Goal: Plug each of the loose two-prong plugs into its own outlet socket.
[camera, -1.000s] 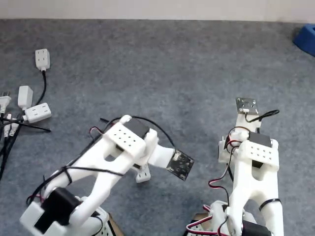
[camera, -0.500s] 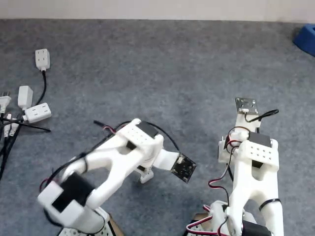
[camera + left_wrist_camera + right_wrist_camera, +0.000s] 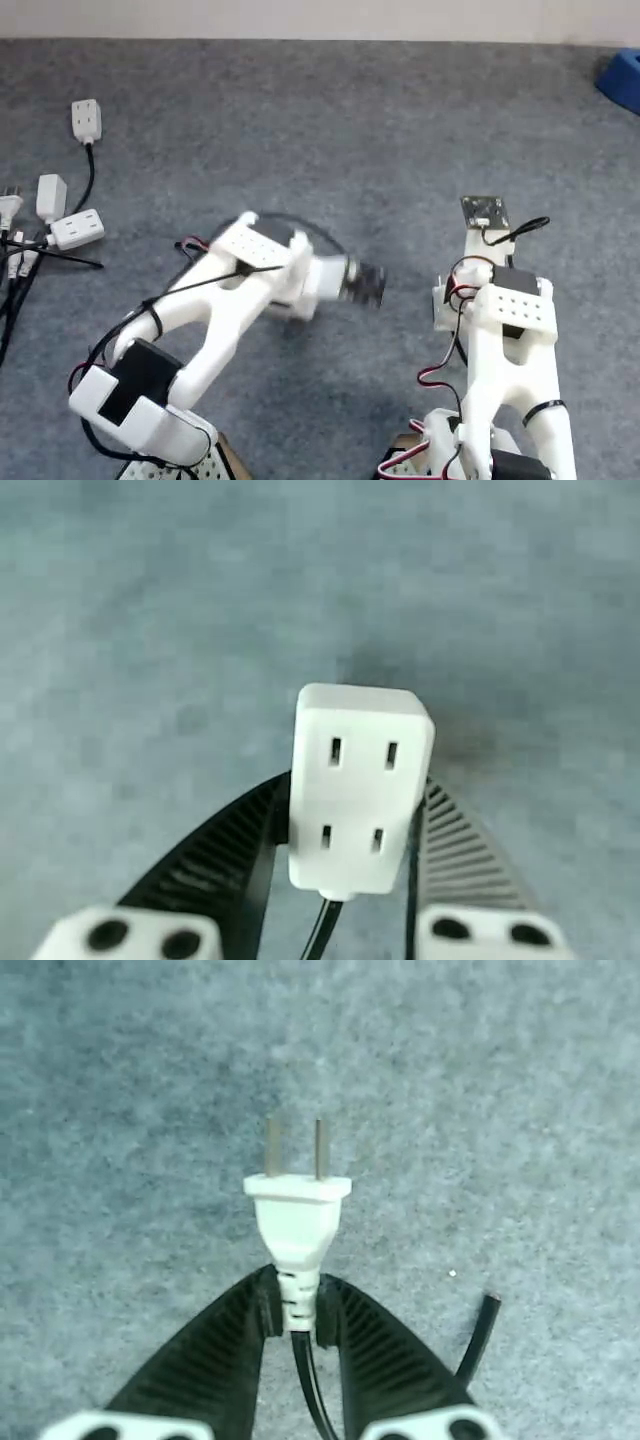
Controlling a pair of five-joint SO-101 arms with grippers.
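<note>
Gripping: left pincer clamps outlet socket; right pincer clamps two-prong plug by neck. High view adds spare sockets at tabletop left edge.

White plug, prongs bare; white double socket

Open carpet ahead; tangled cords, sockets far left

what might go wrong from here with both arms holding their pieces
1. The right gripper pinches the plug only at its thin neck, so it may pivot when pushed in.
2. The left gripper holds the socket block by its sides; pushing force could slide it back.
</note>
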